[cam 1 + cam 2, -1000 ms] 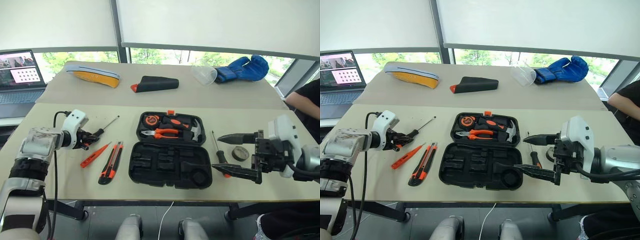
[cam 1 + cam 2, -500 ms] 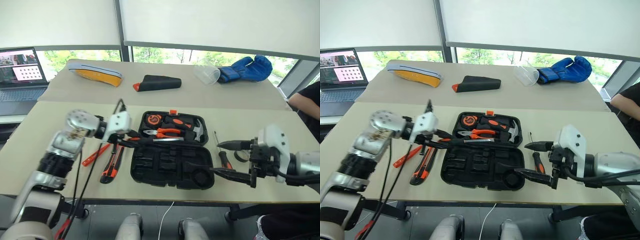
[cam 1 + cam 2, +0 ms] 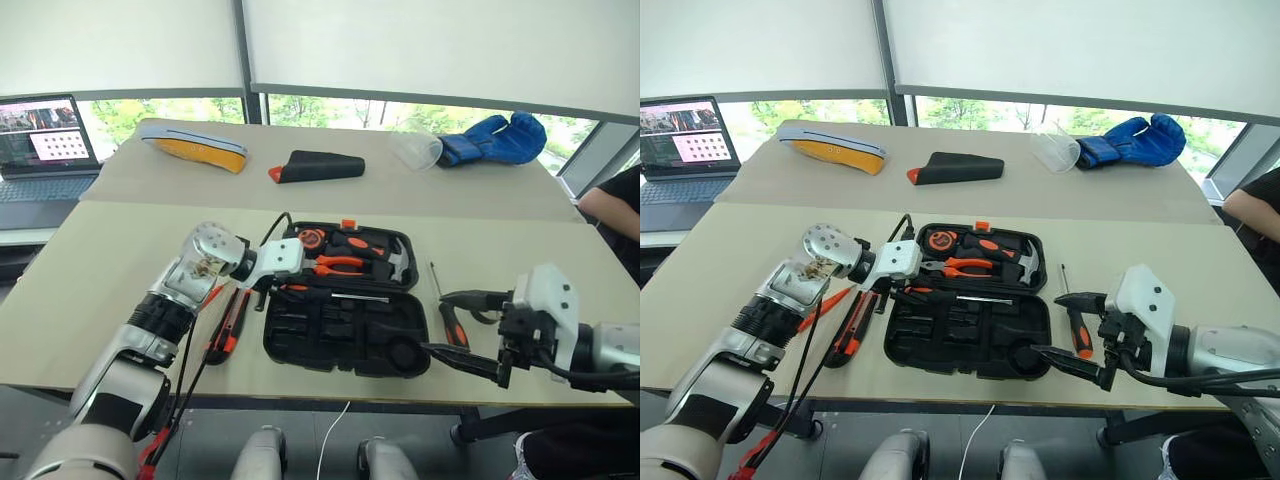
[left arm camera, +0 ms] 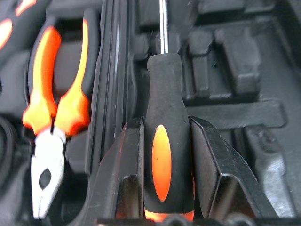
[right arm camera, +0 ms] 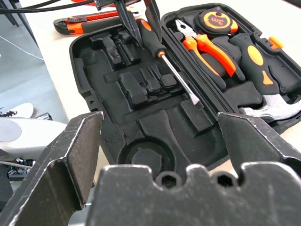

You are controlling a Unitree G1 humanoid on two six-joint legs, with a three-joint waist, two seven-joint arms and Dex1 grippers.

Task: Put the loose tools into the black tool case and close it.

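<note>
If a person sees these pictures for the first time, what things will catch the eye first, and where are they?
The open black tool case lies at the middle of the near table, with orange pliers in its far half. Over its near half, the left gripper holds a black-and-orange screwdriver by the handle. At the right, the right gripper hangs open near a second screwdriver lying on the table.

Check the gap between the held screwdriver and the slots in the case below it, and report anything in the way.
Nothing visible blocks it. The left gripper grips the screwdriver by its handle over the open tool case; the moulded slots beneath its shaft are bare. The pliers lie in the other half, beyond the hinge.
</note>
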